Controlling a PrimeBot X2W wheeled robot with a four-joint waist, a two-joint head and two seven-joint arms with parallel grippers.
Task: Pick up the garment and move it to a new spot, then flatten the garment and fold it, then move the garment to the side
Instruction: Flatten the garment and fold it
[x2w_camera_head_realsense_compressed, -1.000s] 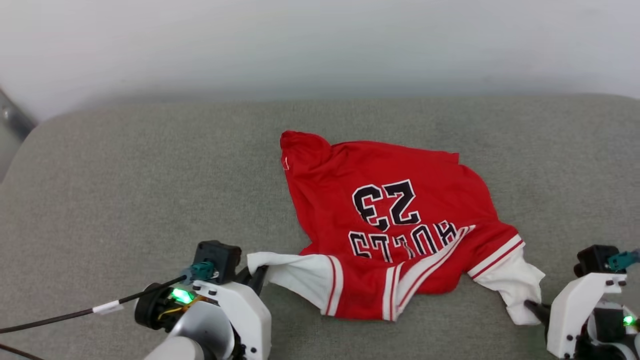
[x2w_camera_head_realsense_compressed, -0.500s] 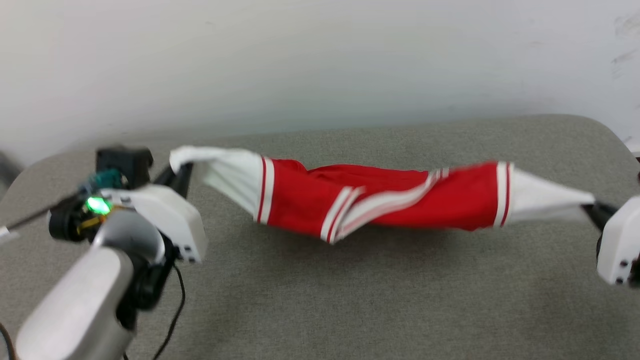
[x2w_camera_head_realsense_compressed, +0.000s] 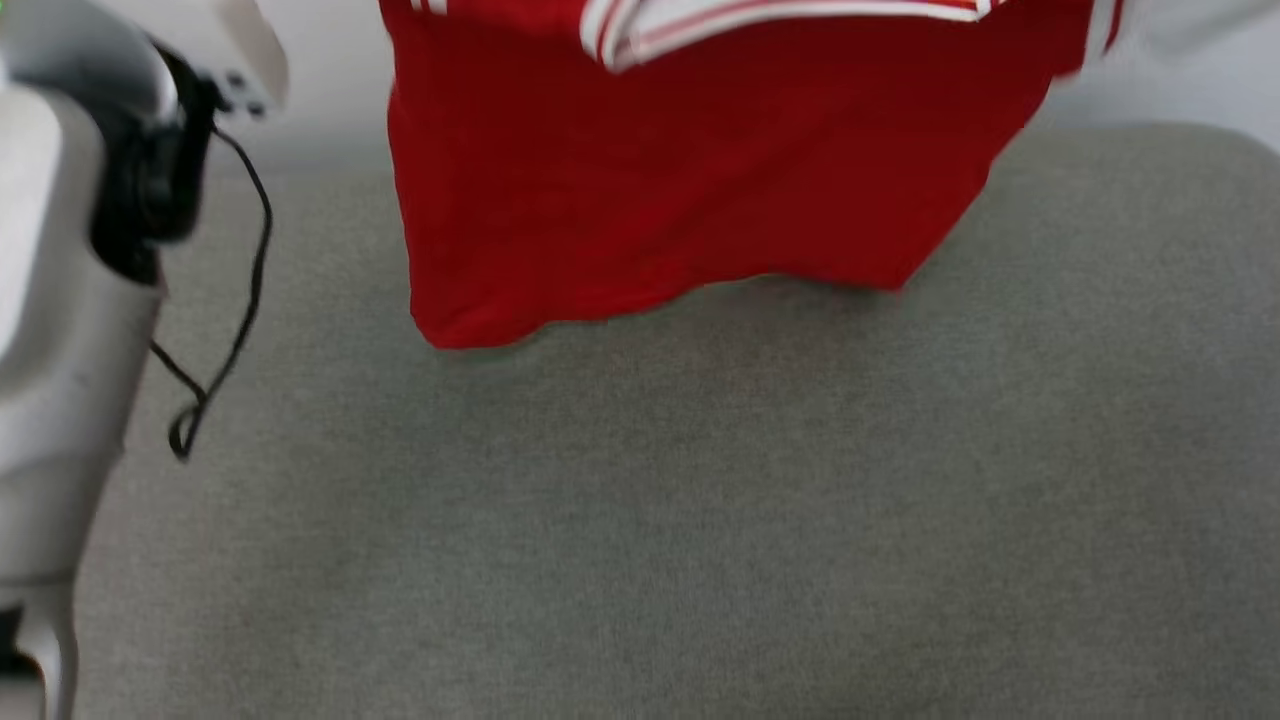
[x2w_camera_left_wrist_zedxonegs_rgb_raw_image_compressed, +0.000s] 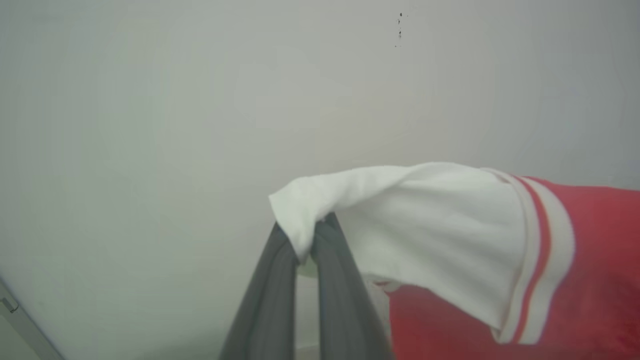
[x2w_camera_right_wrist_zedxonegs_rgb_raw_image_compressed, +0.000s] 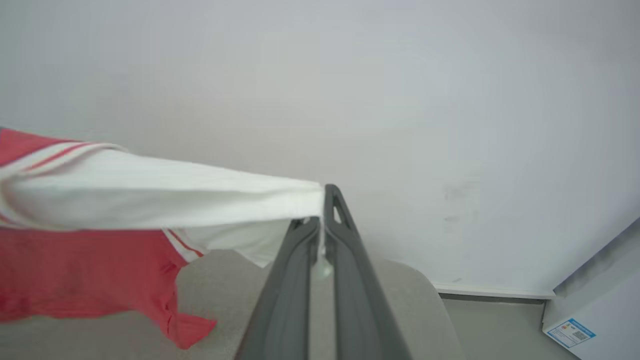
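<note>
The red jersey (x2w_camera_head_realsense_compressed: 680, 180) hangs spread above the grey padded surface (x2w_camera_head_realsense_compressed: 640, 520), hem near its far edge. The left gripper (x2w_camera_left_wrist_zedxonegs_rgb_raw_image_compressed: 306, 242) and right gripper (x2w_camera_right_wrist_zedxonegs_rgb_raw_image_compressed: 320, 225) each pinch a white sleeve (x2w_camera_left_wrist_zedxonegs_rgb_raw_image_compressed: 425, 225). Carry both level and taut to land it flat.

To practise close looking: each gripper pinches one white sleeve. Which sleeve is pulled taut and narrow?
The right sleeve, pinched by the right gripper: it runs straight and tight. The left sleeve, in the left gripper, drapes loosely.

A grey fabric surface (x2w_camera_head_realsense_compressed: 700, 520) meets a white wall (x2w_camera_right_wrist_zedxonegs_rgb_raw_image_compressed: 400, 100), labelled white box (x2w_camera_right_wrist_zedxonegs_rgb_raw_image_compressed: 600, 300) nearby.
</note>
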